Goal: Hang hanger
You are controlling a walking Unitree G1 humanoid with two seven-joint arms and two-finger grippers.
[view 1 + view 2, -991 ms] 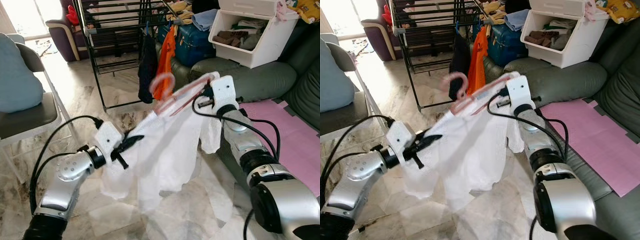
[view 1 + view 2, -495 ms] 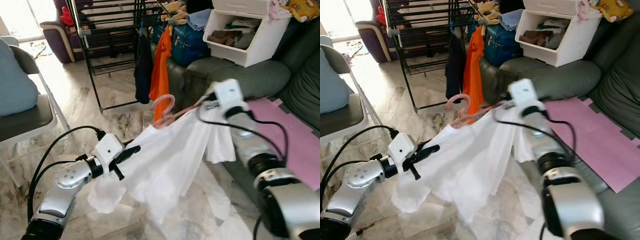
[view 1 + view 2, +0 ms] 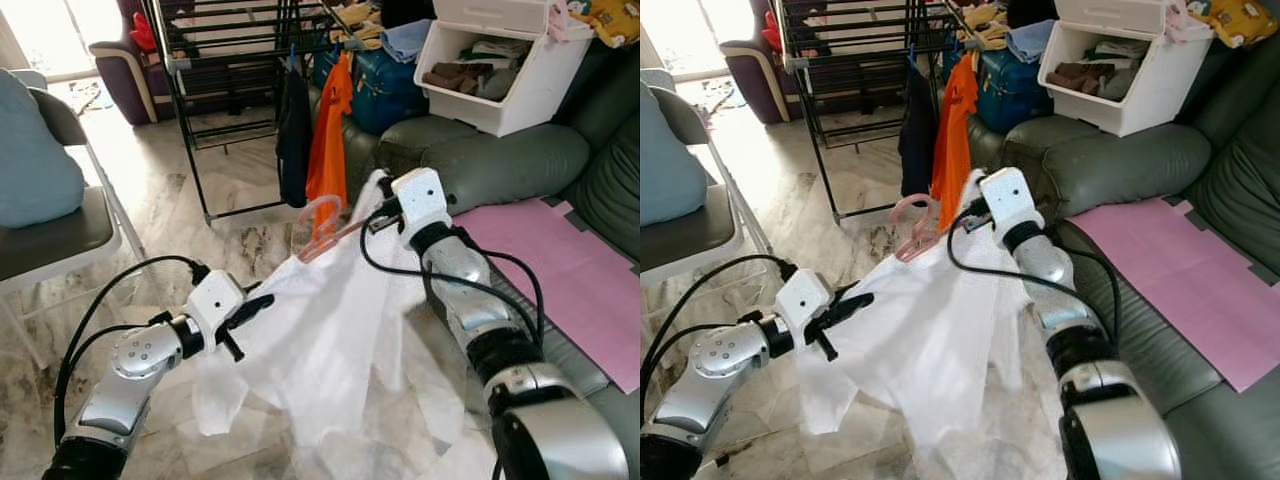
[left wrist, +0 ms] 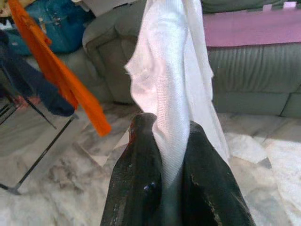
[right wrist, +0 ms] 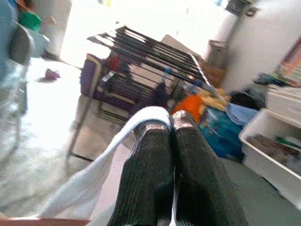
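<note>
A white shirt (image 3: 330,330) hangs on a pink hanger (image 3: 318,215), whose hook sticks up out of the collar. My right gripper (image 3: 378,220) is shut on the hanger's cloth-covered end and holds it at mid height, a little in front of the black drying rack (image 3: 230,60). In the right wrist view its fingers (image 5: 150,155) are pressed together with white cloth (image 5: 94,179) over their tip. Lower left, my left gripper (image 3: 255,305) is shut on a fold of the shirt. The left wrist view has that cloth (image 4: 164,94) pinched between the black fingers (image 4: 136,165).
An orange garment (image 3: 330,130) and a dark one (image 3: 293,140) hang on the rack's near corner. A green sofa (image 3: 500,160) with a pink mat (image 3: 570,260) is on the right, with a white bin (image 3: 500,70) on it. A chair (image 3: 50,230) stands at the left.
My right gripper has carried the hanger end leftward and closer to me, so the shirt now sags more between the arms. The left gripper keeps its hold. The view shifted a little.
</note>
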